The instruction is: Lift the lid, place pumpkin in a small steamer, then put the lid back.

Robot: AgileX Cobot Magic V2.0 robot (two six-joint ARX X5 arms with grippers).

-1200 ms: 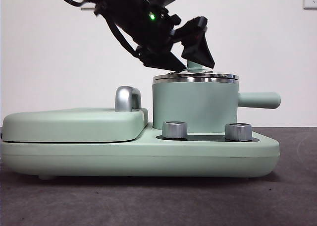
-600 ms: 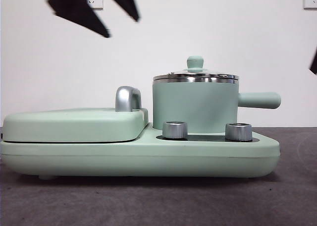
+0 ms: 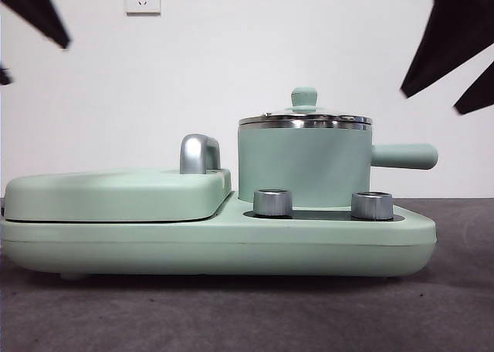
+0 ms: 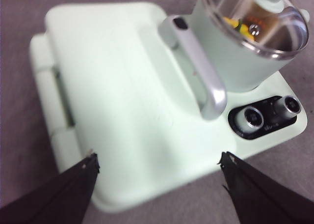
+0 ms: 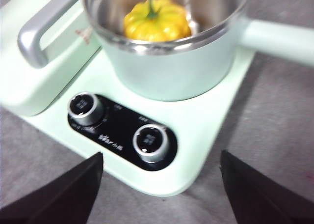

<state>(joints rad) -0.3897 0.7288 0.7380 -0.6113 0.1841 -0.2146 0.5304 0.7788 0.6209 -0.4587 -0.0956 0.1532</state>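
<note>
Here the lid [image 3: 305,117] sits closed on the small steamer [image 3: 302,167], its steel rim seated flat on the pot's rim and its mint-green knob upright on top, so the pot appears shut for cooking. The pumpkin [image 5: 156,20] lies inside the steamer, seen through the clear glass from the right wrist view, its green stem pointing up; a yellow patch of it shows through the glass in the left wrist view as well. The steamer stands on the right end of the mint-green cooker base [image 3: 216,248], behind two steel dials [image 5: 147,141], with the flat griddle cover [image 3: 116,194] and its steel handle [image 4: 198,69] just beside it. Judged from this arrangement, all three steps of the task look finished. The left gripper [image 4: 157,162] hangs over the griddle side, its jaws spread wide and holding nothing. The right gripper [image 5: 159,160] hovers over the dial panel, its jaws likewise released and empty. In the front view both arms show only as dark tips at the top corners, well apart from the pot.
</note>
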